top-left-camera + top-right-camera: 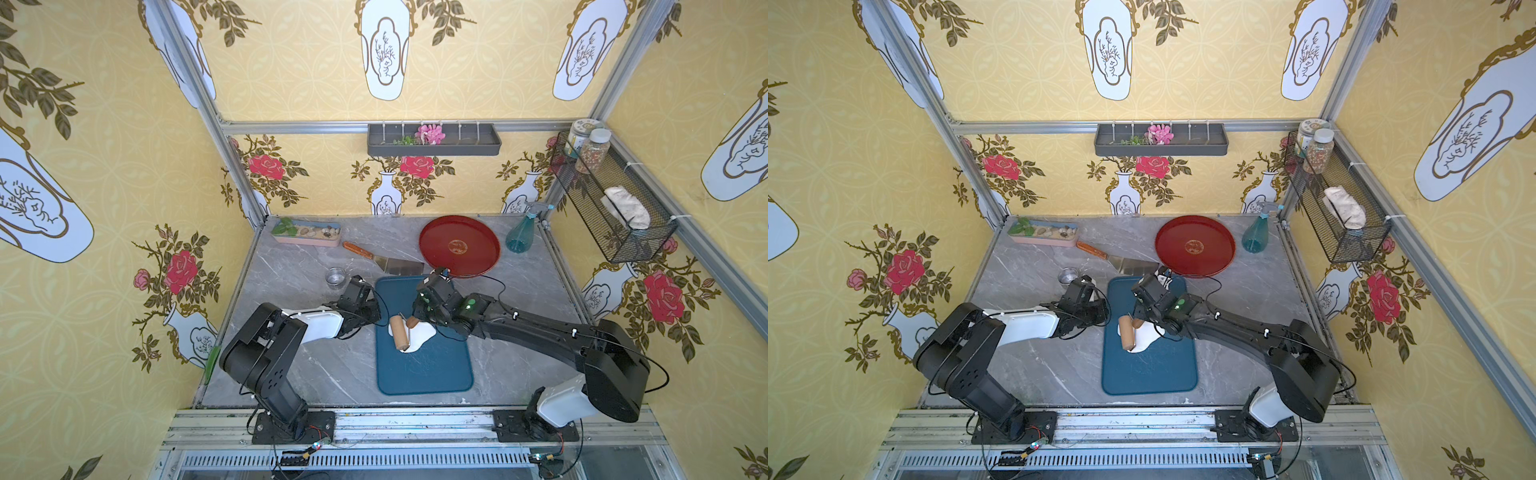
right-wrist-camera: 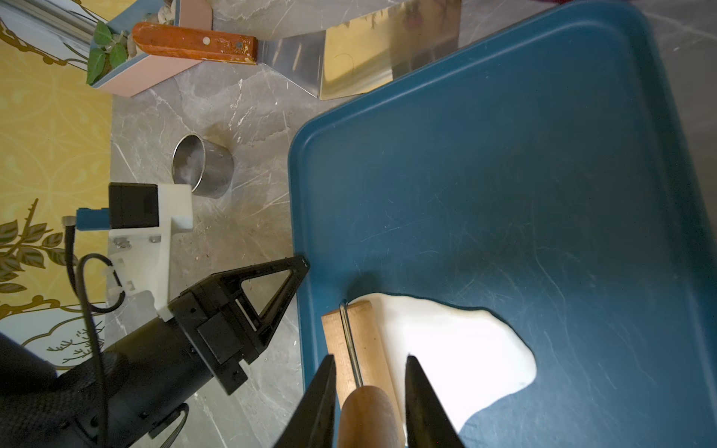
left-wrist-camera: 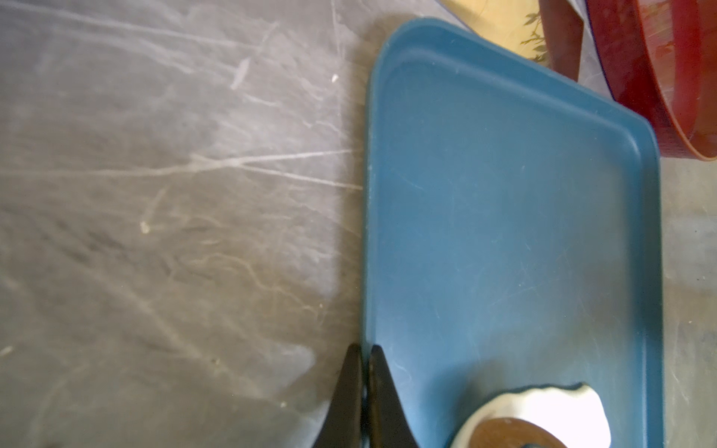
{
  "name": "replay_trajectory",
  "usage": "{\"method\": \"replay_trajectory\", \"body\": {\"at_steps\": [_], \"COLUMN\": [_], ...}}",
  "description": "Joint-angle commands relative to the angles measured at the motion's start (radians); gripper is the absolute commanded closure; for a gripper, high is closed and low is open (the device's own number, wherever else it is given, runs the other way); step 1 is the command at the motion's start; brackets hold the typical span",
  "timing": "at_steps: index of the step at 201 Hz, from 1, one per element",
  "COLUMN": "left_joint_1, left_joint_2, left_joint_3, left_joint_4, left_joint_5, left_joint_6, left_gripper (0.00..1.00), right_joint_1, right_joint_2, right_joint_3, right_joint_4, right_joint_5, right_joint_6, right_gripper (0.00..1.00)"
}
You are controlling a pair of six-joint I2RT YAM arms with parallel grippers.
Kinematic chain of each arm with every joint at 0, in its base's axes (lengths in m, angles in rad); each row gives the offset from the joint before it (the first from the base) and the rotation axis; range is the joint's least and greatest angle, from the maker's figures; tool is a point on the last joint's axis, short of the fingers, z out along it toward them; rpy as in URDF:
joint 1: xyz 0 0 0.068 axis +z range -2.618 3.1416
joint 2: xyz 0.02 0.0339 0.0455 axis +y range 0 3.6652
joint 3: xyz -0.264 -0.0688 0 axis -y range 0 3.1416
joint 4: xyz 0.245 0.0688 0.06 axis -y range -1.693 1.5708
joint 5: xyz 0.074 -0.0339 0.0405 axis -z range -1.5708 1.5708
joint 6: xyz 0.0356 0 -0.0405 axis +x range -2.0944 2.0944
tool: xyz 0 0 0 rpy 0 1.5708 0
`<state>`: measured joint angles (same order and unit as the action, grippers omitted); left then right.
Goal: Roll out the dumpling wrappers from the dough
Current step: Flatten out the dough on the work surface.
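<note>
Fingers [image 2: 423,403] of the right gripper [image 2: 370,357] clamp the roller [image 2: 366,329] handle; both top views hide this grip. Left gripper [image 3: 364,349] fingers pinch the tray [image 3: 504,194] edge. Dough [image 2: 458,349] lies on the tray, partly under the roller, cropped in the left wrist view.

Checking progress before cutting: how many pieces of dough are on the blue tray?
1. One irregular, flattened dough sheet lies toward the left side of the blue tray, partly under the wooden roller held by the right gripper. More could hide beneath the roller.
</note>
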<state>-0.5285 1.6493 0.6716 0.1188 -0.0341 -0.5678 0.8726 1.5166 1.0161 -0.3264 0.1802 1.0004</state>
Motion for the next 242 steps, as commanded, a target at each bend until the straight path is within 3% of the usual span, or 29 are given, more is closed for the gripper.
{"method": "replay_trajectory", "body": {"at_steps": [1,88,165,242], "left_joint_1": [0.002,0.002,0.002,0.002], "left_joint_2": [0.017,0.020,0.018,0.011], "left_joint_3": [-0.010,-0.009,-0.010,-0.011], "left_joint_4": [-0.110,-0.108,-0.108,-0.110], "left_joint_5": [-0.026,-0.026,-0.026,-0.027], "left_joint_6": [0.015,0.014,0.014,0.014], "left_gripper": [1.00,1.00,1.00,1.00], "right_joint_1": [0.015,-0.031,0.062,0.056], "right_joint_2": [0.034,-0.057,0.053,0.042], "right_joint_3": [0.003,-0.011,0.081,0.081], "right_joint_4": [-0.137,-0.183,-0.145,-0.184], "right_joint_5": [-0.025,0.005,-0.010,0.010], "right_joint_6": [-0.028,-0.073,-0.087,-0.083], "right_gripper": [1.00,1.00,1.00,1.00]}}
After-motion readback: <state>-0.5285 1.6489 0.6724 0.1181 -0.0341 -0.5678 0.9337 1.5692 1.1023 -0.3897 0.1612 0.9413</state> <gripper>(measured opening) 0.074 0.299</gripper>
